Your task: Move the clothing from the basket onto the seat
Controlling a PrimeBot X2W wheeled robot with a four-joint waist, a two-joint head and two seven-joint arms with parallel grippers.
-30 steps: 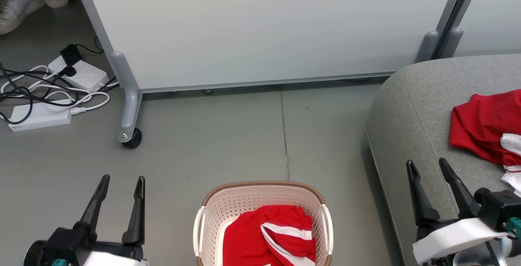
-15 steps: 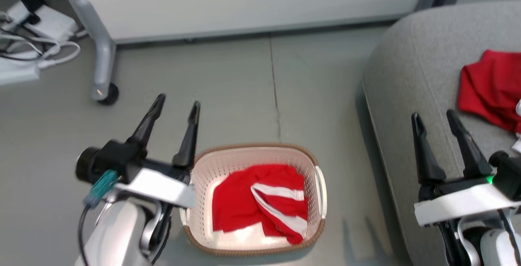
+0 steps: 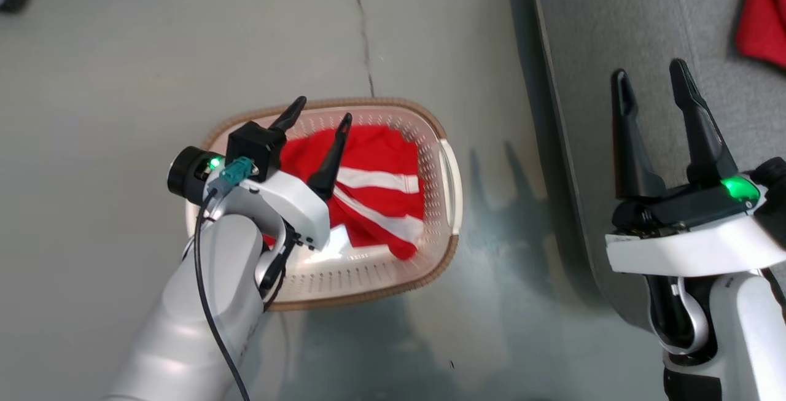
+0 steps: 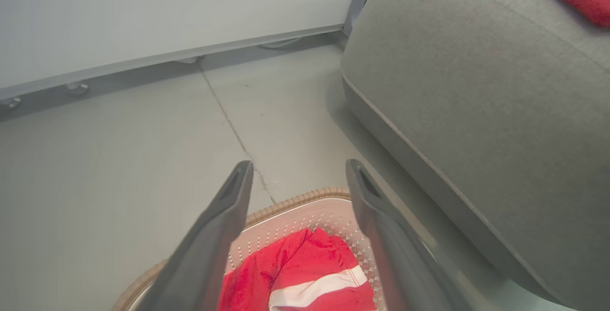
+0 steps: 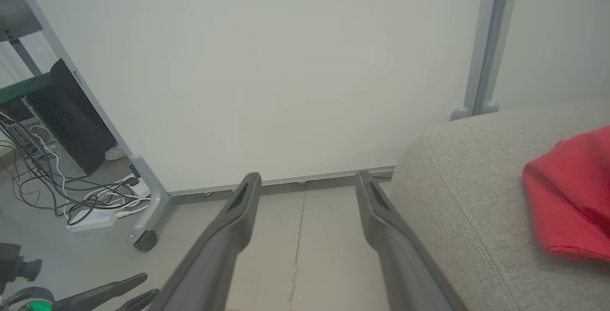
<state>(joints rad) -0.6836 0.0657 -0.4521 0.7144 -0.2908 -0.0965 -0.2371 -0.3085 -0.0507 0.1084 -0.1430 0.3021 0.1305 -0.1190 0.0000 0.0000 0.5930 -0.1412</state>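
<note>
While the left gripper [image 3: 323, 110] hangs over the basket [image 3: 368, 293] with its fingers wide apart and nothing between them, the jersey [image 3: 381, 180] lies crumpled inside, and a shirt [image 3: 764, 14] lies on the seat [image 3: 614, 20] at 3 o'clock of the basket. The outer finger stands above the rim at 11 o'clock of the basket. A straight descent could strike the rim or snag a wall perforation, tipping or dragging the light basket. A shallow pinch on one fold may slip, or leave fabric trailing to catch the rim during the lift. The right gripper [image 3: 649, 72], also spread and empty, stands over the seat edge. A transfer toward 3 o'clock risks arm contact, or a drop onto the floor between basket and seat.
</note>
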